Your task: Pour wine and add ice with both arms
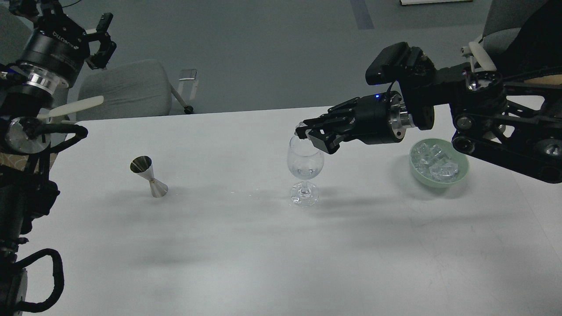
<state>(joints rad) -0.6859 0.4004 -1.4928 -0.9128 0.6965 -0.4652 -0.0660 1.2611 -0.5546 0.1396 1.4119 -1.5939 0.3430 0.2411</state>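
A clear wine glass (305, 163) stands upright at the middle of the white table (246, 245), with something clear low in its bowl. My right gripper (306, 133) reaches in from the right and is shut on a small clear ice cube (300, 130), just over the glass rim. More ice (434, 162) lies in a pale green bowl (462, 174) to the right of the glass, under my right arm. My left gripper (66, 17) is raised at the far upper left, off the table, with fingers spread and empty.
A steel jigger (149, 177) stands upright on the table's left part, well apart from the glass. A grey chair (127, 90) stands behind the table's far left edge. My right arm's links hang over the table's right side.
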